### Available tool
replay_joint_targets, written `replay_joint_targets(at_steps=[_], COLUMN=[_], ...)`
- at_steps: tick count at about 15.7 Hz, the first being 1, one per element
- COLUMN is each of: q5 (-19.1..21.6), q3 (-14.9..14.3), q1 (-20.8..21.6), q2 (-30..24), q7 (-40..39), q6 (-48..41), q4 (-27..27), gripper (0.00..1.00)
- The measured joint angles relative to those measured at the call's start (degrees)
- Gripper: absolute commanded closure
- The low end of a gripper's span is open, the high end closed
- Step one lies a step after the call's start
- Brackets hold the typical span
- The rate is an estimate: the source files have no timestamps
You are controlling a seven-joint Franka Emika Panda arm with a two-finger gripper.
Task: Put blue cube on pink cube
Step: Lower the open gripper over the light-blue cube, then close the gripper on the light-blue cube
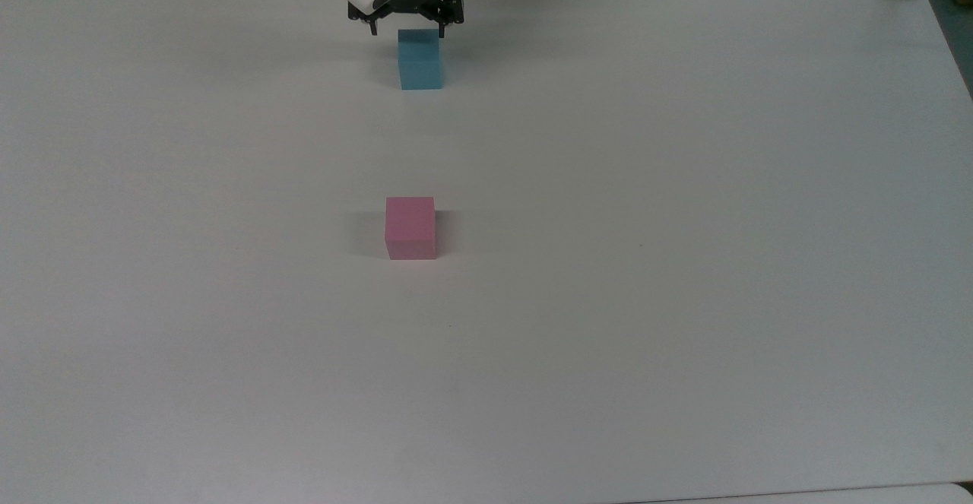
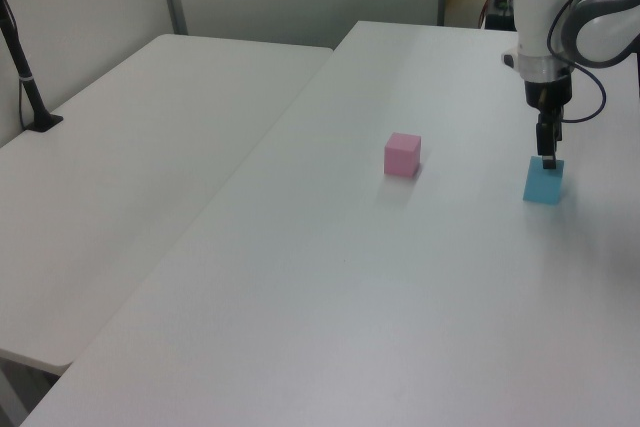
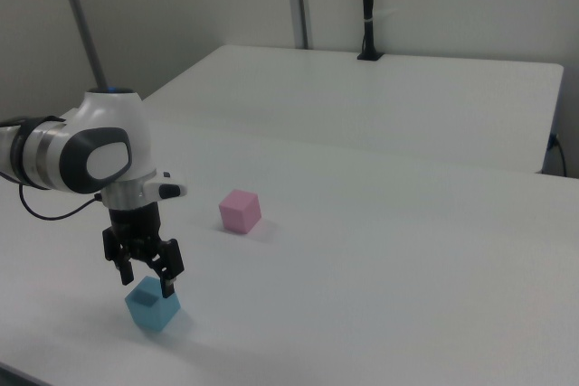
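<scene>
The approach to the grasp is in hand: the black two-finger gripper (image 3: 145,278) hangs just above the small matte light-blue cube (image 3: 151,306), jaws spread wider than it, holding nothing. Next it should lower squarely around the cube and close. The small matte pink cube (image 1: 410,227) sits well apart, nearer in the top view, on the white table (image 1: 684,261); nothing stands between.

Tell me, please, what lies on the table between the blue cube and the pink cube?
Nothing: in the top view, only bare white table lies between the blue cube and the pink cube.
</scene>
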Motion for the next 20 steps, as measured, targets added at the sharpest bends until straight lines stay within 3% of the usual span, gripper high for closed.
replay_joint_targets(at_steps=[3, 4, 5, 6, 7, 10, 20], q5=[0.00, 0.00, 0.00, 0.00, -0.01, -0.01, -0.01], q3=[0.12, 0.15, 0.16, 0.16, 0.17, 0.18, 0.19], q1=[0.16, 0.18, 0.19, 0.19, 0.20, 0.21, 0.22], q2=[2.68, 3.62, 4.31, 4.85, 5.17, 5.73, 5.73], q7=[-0.04, -0.05, -0.08, -0.38, -1.34, -2.75, -3.17], q6=[2.25, 3.81, 4.70, 5.32, 5.57, 5.94, 4.80], q4=[-0.23, -0.47, -0.62, -0.78, -0.85, -0.93, 1.04], gripper=[0.00, 0.05, 0.19, 0.41, 0.52, 0.69, 0.72])
